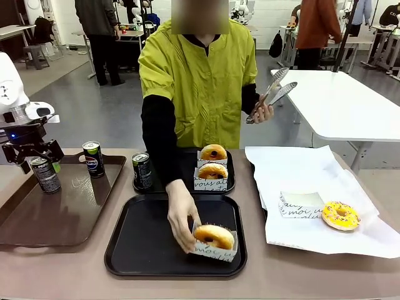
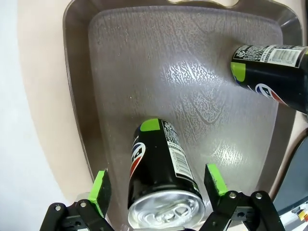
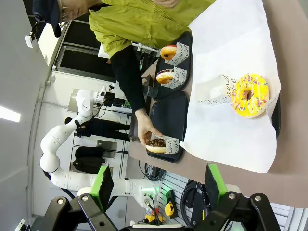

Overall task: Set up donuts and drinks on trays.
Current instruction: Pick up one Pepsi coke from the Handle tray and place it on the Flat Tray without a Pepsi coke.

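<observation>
left fingers [image 2: 99, 190] open astride can [image 2: 161, 178], second can [image 2: 272, 72] near

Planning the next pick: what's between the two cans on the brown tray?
Only bare tray between the near can and the far can, per the left wrist view.

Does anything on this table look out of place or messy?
Nothing is spilled or damaged. Only the yellow donut stands out: it lies bare on the white paper, beside a white box rather than in one.
</observation>
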